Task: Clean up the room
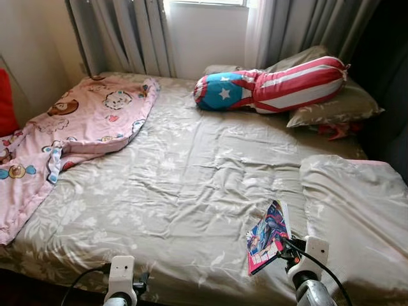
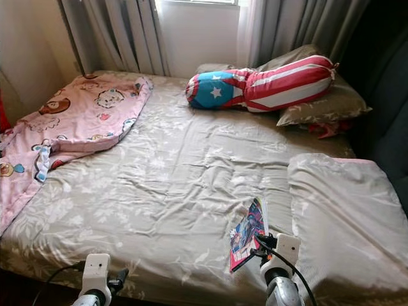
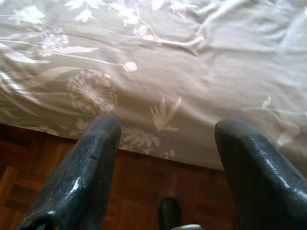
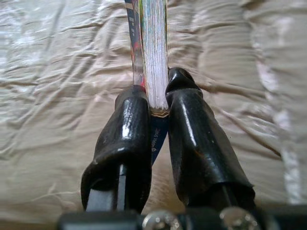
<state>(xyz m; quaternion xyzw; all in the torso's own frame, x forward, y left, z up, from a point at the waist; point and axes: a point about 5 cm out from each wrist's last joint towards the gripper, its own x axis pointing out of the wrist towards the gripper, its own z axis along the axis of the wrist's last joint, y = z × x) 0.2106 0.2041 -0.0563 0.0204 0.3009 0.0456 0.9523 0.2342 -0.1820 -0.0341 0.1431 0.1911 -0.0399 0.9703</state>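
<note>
A colourful comic book (image 1: pixel 268 234) is held on edge above the near right part of the bed, my right gripper (image 4: pixel 156 96) shut on its lower edge. In the right wrist view its white page block (image 4: pixel 154 48) runs up between the black fingers (image 4: pixel 129 129). The right wrist (image 1: pixel 307 268) shows at the bottom of the head view. My left gripper (image 3: pixel 165 134) is open with nothing between its fingers, hanging over the bed's near edge and the wooden floor (image 3: pixel 144 191). Its white wrist (image 1: pixel 121 277) sits low at the near left.
The bed (image 1: pixel 178 166) has a grey-beige floral sheet. A pink cartoon blanket (image 1: pixel 76 127) spills off its left side. A red, white and blue star bolster (image 1: pixel 274 86) and grey pillows (image 1: pixel 335 105) lie at the head. A folded grey cover (image 1: pixel 357 204) lies near right. Curtains (image 1: pixel 121 32) hang behind.
</note>
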